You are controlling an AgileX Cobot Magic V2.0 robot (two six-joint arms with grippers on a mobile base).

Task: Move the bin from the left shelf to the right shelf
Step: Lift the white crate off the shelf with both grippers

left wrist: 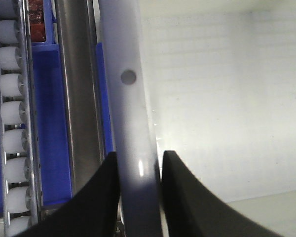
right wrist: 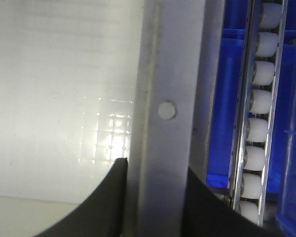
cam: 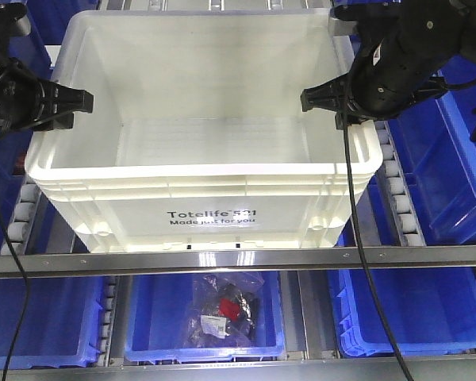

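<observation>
The bin [cam: 206,210], a large white crate with black print on its front, sits on the upper shelf rollers in the middle of the front view. It is empty inside. My left gripper [cam: 78,101] clamps the bin's left rim [left wrist: 130,123], one black finger on each side of the wall. At the other side, my right gripper [cam: 316,98] is shut on the right rim [right wrist: 160,123] in the same way, with one finger inside the bin and one outside.
Roller tracks [cam: 397,190] run along both sides of the bin. Blue plastic bins [cam: 452,159] stand to the right and on the lower shelf; the middle lower one [cam: 206,313] holds bagged items. A metal shelf rail [cam: 238,260] crosses in front.
</observation>
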